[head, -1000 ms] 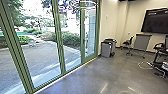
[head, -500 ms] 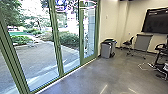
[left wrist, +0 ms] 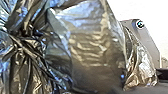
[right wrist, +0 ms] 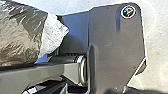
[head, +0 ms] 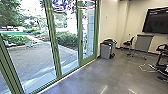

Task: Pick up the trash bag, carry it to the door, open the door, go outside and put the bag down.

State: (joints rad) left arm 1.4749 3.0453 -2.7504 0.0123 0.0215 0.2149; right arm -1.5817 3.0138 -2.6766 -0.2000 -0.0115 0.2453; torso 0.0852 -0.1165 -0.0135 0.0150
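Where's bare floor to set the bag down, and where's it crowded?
Bare floor lies between the green-framed glass and the white cable, in front of the gray bin. It's crowded around the black chair at the picture's right edge.

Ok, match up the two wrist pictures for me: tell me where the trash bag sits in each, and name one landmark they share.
Left wrist view: the trash bag looms large, its gathered folds near the camera, partly covering the robot's dark plate.
Right wrist view: the trash bag shows beside the plate, next to the jointed bar.
Shared landmark: the plate's round fitting.
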